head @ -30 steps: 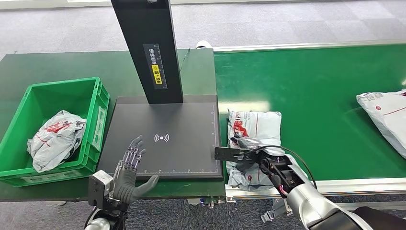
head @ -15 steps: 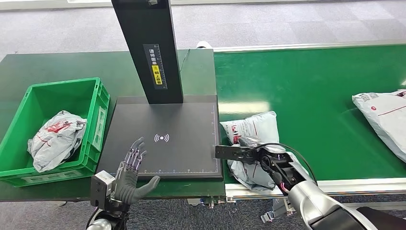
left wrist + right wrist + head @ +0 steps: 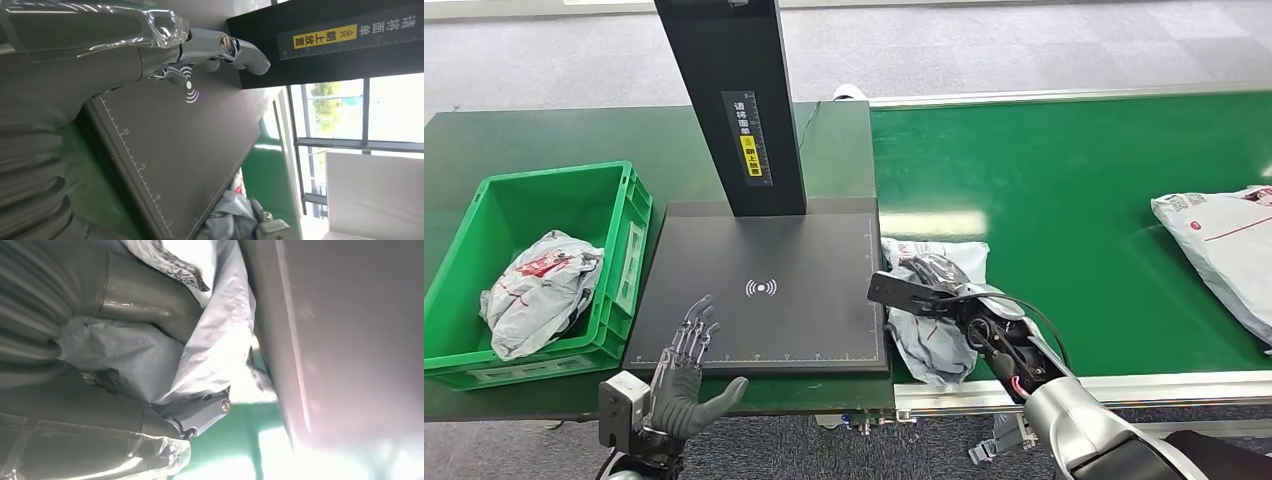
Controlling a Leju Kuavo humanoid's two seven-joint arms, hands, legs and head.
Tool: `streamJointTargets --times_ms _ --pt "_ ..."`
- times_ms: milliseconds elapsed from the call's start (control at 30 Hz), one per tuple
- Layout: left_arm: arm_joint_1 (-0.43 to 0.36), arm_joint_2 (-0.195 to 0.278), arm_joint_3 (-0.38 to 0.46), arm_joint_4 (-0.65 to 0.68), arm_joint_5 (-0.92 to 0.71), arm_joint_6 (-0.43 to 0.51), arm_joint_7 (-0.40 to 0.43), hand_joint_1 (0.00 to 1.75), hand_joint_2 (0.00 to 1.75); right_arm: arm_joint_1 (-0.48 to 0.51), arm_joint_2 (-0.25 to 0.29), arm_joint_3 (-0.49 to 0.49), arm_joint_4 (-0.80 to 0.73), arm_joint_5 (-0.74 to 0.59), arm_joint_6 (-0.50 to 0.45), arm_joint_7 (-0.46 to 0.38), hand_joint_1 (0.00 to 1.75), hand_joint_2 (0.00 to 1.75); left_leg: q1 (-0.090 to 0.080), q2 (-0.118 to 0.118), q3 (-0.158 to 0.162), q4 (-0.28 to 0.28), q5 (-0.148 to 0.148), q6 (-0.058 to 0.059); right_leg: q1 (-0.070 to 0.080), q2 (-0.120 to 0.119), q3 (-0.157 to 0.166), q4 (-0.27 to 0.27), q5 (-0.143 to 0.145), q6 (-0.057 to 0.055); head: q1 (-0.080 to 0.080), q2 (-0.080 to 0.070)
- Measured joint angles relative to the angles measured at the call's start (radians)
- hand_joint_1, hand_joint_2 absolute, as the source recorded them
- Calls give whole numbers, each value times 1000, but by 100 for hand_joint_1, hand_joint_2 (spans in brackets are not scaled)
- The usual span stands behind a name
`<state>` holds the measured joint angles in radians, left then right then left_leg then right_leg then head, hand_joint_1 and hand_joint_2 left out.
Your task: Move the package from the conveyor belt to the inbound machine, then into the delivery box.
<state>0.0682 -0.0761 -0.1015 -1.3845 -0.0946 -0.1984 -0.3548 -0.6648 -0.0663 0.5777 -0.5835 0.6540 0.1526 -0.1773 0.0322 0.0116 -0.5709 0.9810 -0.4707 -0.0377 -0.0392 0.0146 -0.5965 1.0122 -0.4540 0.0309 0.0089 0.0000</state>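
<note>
Count on inspection: three grey packages, one in the right hand at, one further along the belt, one inside the single green crate; one scanner platform.

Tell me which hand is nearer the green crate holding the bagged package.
Left. The left hand hovers open at the scanner plate's near edge, just right of the green crate. The right hand lifts a grey package off the conveyor, beyond the plate.

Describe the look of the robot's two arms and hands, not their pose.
The left hand has a grey palm and thumb, thin dark skeletal fingers, and a grey box at the wrist. The right hand is dark with a black flat bracket, a looping black cable and red wiring, on a glossy silver forearm.
</note>
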Motion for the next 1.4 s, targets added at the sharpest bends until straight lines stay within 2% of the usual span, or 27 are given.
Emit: streamJointTargets --times_ms 167,467,733,867,933,1033,1133,1300,1400 --pt "4 1 4 -11 0 0 -5 0 175 10 4 -24 -43 -25 -23 -23 175 175 0 0 -1 0 0 0 0 0 0 0 0 0 0 0" --pt "2 1 15 -13 -6 -2 -32 0 175 50 48 -109 -197 -180 -122 -183 175 175 0 0 -1 0 0 0 0 0 -1 0 0 0 0 0" --pt "-9 0 20 -9 -4 -2 -49 0 175 48 90 -130 -264 -213 -193 -233 175 175 0 0 -1 0 0 0 0 0 -1 0 0 0 0 0" --pt "-14 -4 20 -8 -3 -2 -53 0 175 19 122 -133 -280 -206 -223 -215 175 175 0 0 -1 0 0 0 0 0 -1 0 0 0 0 0" --pt "-15 -5 23 -8 0 -1 -54 0 175 -10 140 -117 -261 -181 -187 -188 175 175 0 1 -1 0 0 0 0 0 -1 0 0 0 0 0" --pt "-15 -7 34 -17 8 2 -61 0 175 -53 175 -54 -185 -125 -79 -168 175 175 0 1 -1 0 0 0 1 0 -1 0 0 0 0 0" --pt "-13 -7 44 -32 11 0 -74 0 175 -67 212 30 -104 -100 21 -180 175 175 0 -1 -2 0 0 0 1 0 -2 0 0 0 0 0" --pt "-10 -7 50 -42 11 -3 -81 0 175 -82 243 102 -32 -95 72 -197 175 175 0 -1 -3 0 0 0 0 -1 -1 0 0 0 0 0" --pt "-7 -6 52 -44 12 -6 -91 0 175 -92 249 152 -8 -77 206 -237 175 175 0 -1 -2 0 0 0 0 -1 -1 0 0 0 0 0"
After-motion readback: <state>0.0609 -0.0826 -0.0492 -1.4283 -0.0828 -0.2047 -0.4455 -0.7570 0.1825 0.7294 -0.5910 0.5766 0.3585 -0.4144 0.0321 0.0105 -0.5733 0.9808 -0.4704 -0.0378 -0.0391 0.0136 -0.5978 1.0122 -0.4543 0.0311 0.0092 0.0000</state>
